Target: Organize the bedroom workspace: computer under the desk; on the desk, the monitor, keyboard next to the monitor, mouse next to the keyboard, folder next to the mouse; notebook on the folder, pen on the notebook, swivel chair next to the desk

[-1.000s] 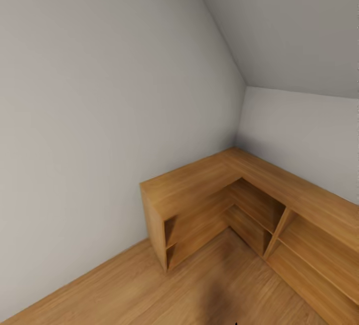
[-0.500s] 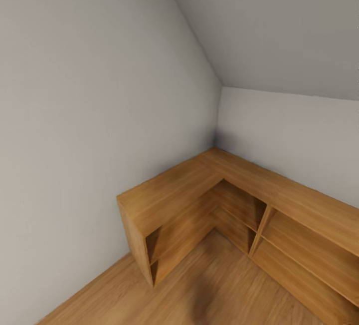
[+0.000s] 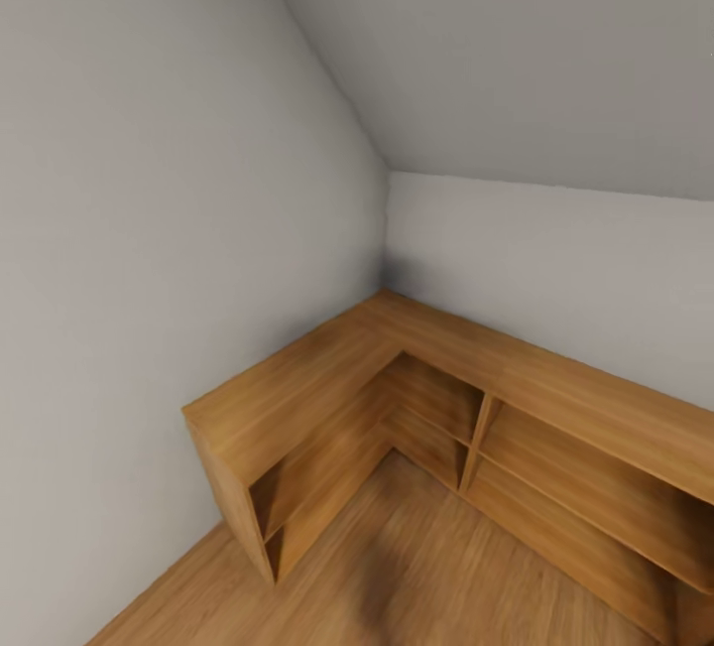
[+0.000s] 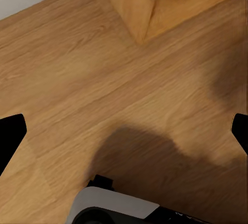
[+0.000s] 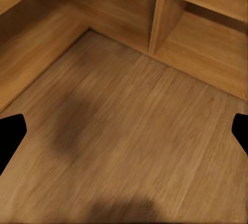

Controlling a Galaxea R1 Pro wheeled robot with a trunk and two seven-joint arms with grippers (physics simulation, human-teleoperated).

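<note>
- A low L-shaped shelf unit of warm light wood (image 3: 397, 378) fills the room's corner in the head view; one wing runs along the left grey wall (image 3: 149, 229), the other along the back grey wall (image 3: 555, 259), and the two meet at the corner.
- Its open compartments face the wood-plank floor (image 3: 446, 577), split by upright dividers and one shelf board each.
- The right-hand wing is cut off by the picture's edge, so its full length cannot be told.
- A soft dark shadow lies blurred on the floor just before the unit.
- None of the task's things is to be made out on the unit's top, in the shelves or on the floor.
- Left gripper (image 4: 124, 131): the black fingertips (image 4: 10, 133) stand at opposite edges of the left wrist view, spread wide, nothing between them; below lies bare floor, a corner of the wooden unit, and a grey-white rounded part of the robot (image 4: 116, 206), partly cut off.
- Right gripper (image 5: 124, 131): fingertips (image 5: 10, 133) likewise wide apart and empty, over floor near the unit's inner corner.
</note>
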